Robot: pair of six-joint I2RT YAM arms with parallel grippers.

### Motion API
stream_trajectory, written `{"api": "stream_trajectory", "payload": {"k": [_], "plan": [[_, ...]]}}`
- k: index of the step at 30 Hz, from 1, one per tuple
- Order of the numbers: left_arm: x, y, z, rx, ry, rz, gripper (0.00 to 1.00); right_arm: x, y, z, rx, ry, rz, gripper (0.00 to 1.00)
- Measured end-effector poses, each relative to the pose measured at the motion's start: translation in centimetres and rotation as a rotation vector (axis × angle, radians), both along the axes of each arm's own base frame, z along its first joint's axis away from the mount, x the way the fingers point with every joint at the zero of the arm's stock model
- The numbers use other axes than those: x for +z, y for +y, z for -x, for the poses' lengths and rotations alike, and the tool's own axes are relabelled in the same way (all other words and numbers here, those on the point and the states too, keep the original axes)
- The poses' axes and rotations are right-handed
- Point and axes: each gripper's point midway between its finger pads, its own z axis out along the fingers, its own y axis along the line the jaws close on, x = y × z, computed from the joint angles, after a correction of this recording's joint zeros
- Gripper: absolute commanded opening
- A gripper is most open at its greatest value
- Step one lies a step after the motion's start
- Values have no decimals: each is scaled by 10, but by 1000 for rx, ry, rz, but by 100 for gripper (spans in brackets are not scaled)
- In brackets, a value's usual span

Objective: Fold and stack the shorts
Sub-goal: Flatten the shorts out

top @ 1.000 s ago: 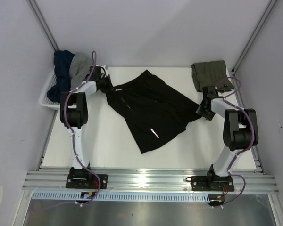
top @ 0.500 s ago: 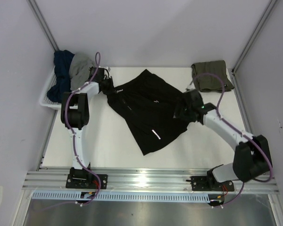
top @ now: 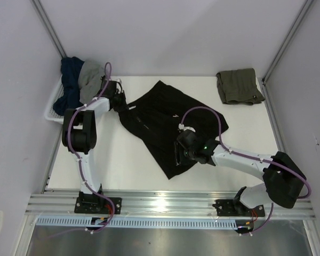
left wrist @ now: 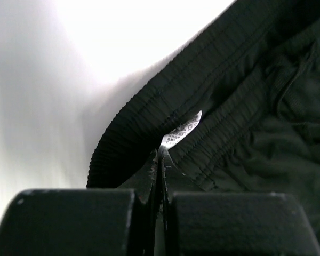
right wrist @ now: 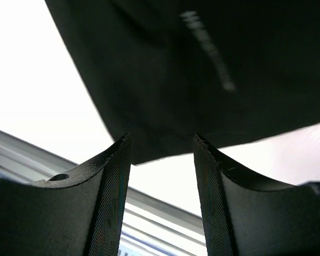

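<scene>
The black shorts (top: 160, 120) lie spread across the middle of the table, with small white marks on the cloth. My left gripper (top: 121, 102) is shut on the waistband corner (left wrist: 149, 133), beside a white label (left wrist: 181, 131). My right gripper (top: 177, 153) hovers over the near hem of the black shorts (right wrist: 202, 80). Its fingers (right wrist: 111, 181) stand apart with nothing between them, and the hem edge lies just past the tips. The olive-green shorts (top: 238, 86) lie folded at the back right corner, away from both grippers.
A white basket (top: 52, 111) at the back left holds dark blue cloth (top: 71, 74) and grey cloth (top: 92, 73). A metal rail (top: 165, 202) runs along the near edge. Slanted frame posts (top: 285, 40) stand at the back corners.
My right arm swung from beside the olive-green shorts leftward and nearer, to the black shorts' near hem. The black shorts shifted slightly. The left gripper kept its hold.
</scene>
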Motion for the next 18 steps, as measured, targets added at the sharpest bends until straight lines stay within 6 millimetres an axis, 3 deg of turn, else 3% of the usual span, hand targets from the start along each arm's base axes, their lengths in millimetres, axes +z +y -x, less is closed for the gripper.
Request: {"api": "stream_trajectory", "payload": {"k": [5,11,18], "plan": [[-5,6,34,47,40,-20,0,-15,3,18,18,23,22,47],[0,6,29,59,13,-20,0,-28,5,18,-15,16,57,48],[2,5,26,56,-2,-20,0,-33,-6,22,-20,-35,158,46]]}}
